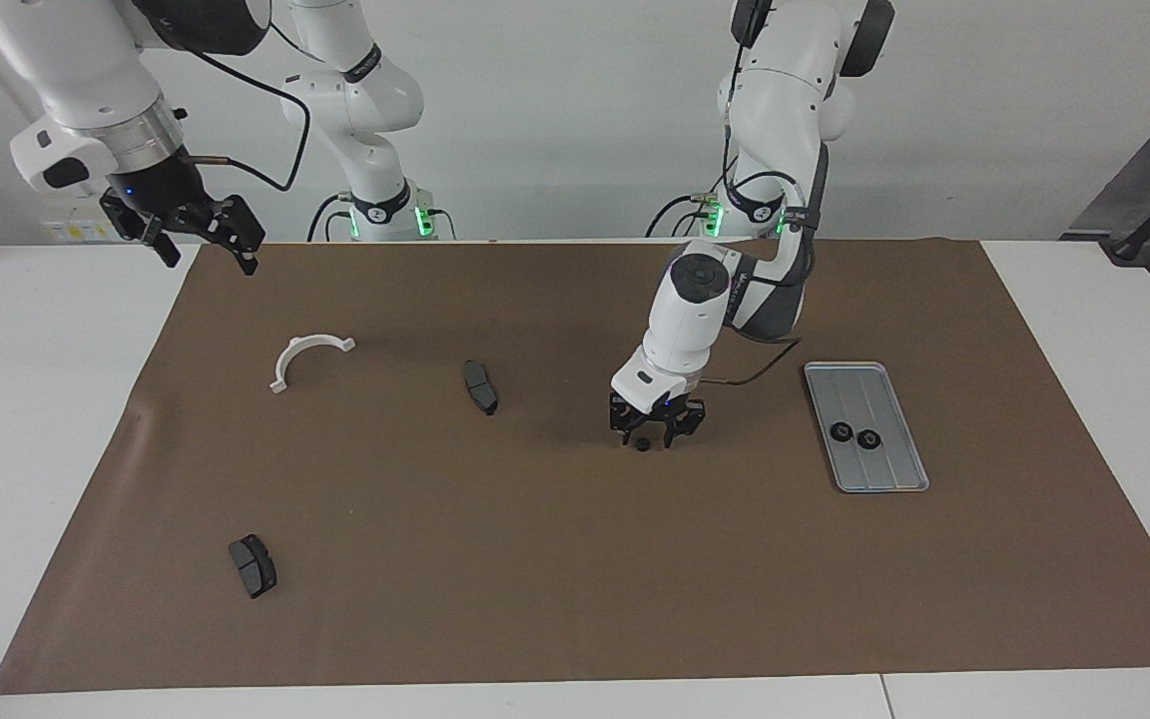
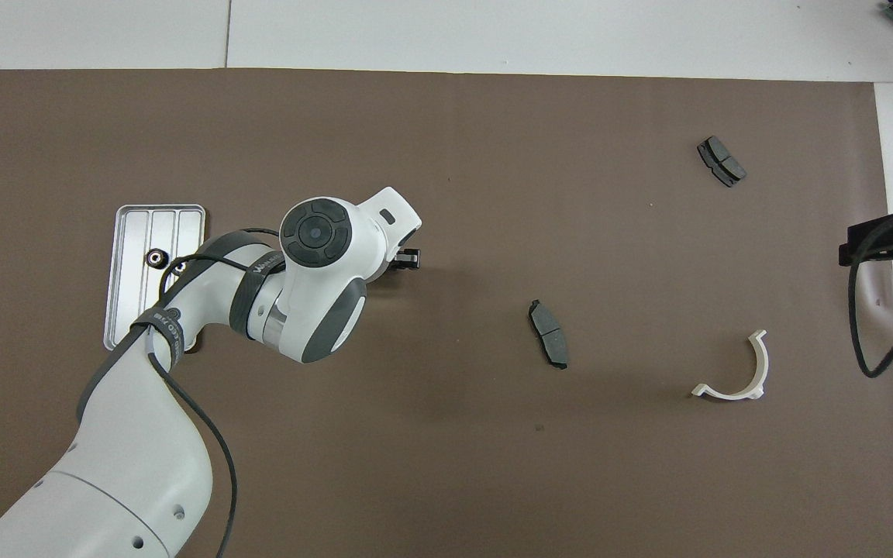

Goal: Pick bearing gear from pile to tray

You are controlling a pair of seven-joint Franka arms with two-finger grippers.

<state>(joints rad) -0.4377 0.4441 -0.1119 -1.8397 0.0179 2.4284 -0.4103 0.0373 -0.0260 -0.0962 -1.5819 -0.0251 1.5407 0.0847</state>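
Observation:
My left gripper (image 1: 651, 437) is down at the brown mat near the middle of the table, with a tiny black gear (image 1: 642, 444) at its tips. From overhead only a bit of this gripper (image 2: 409, 260) shows past the wrist, and the gear is hidden. The silver ribbed tray (image 1: 886, 469) lies toward the left arm's end of the table and holds two black gears (image 1: 842, 431) (image 1: 870, 439). It also shows overhead (image 2: 132, 294), with one gear (image 2: 156, 257) in plain sight. My right gripper (image 1: 208, 250) waits open, raised over the mat's edge at the right arm's end.
A white half-ring bracket (image 1: 293, 355) (image 2: 760, 364) and two dark grey brake pads lie on the mat. One pad (image 1: 480, 386) (image 2: 549, 333) is mid-table. The other pad (image 1: 253, 565) (image 2: 722, 160) is farther from the robots, toward the right arm's end.

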